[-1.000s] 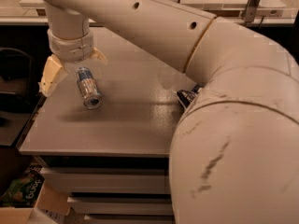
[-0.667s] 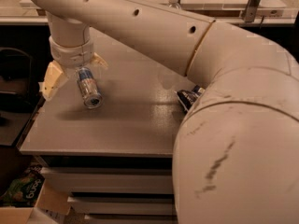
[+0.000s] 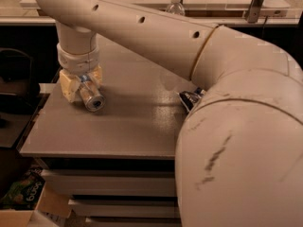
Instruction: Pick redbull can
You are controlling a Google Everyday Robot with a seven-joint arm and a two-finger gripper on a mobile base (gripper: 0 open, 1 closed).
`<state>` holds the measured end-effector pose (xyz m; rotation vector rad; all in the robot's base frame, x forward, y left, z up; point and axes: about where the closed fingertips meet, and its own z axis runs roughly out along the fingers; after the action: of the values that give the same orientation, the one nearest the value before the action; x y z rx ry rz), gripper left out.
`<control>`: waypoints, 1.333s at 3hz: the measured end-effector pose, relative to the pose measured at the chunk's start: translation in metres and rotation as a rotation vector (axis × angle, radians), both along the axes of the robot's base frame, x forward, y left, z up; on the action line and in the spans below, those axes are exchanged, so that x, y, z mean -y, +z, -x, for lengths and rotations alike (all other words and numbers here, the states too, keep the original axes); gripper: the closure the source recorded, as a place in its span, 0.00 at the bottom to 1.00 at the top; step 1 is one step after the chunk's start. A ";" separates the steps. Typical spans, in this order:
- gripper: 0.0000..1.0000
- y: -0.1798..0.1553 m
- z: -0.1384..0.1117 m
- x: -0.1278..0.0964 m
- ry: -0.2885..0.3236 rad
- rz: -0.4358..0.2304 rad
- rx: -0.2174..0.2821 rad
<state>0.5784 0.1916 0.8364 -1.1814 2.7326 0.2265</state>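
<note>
The redbull can [image 3: 90,97] lies on its side on the grey table [image 3: 137,126], near the left edge, with its silver end facing me. My gripper [image 3: 81,82] reaches straight down over it. A yellowish finger [image 3: 66,86] is at the can's left side and the other finger [image 3: 98,74] at its right. The gripper is still closing on the can, which still rests on the table top. The can's upper part is hidden under the wrist.
A dark blue chip bag [image 3: 191,98] lies mid-table, half hidden by my arm. A clear water bottle [image 3: 176,4] stands at the back. My arm's bulk fills the right side. A cardboard box with a green bag [image 3: 22,196] sits on the floor at the left.
The gripper has come down over the can and its fingers are drawing in toward the can's sides. The can has stayed where it was.
</note>
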 end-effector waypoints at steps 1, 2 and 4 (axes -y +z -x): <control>0.64 -0.002 -0.002 0.006 -0.011 -0.006 -0.020; 0.88 0.011 -0.006 0.014 -0.012 -0.007 -0.023; 1.00 0.055 -0.010 0.026 0.006 0.007 0.037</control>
<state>0.5884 0.1659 0.8916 -1.1832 2.7001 0.1943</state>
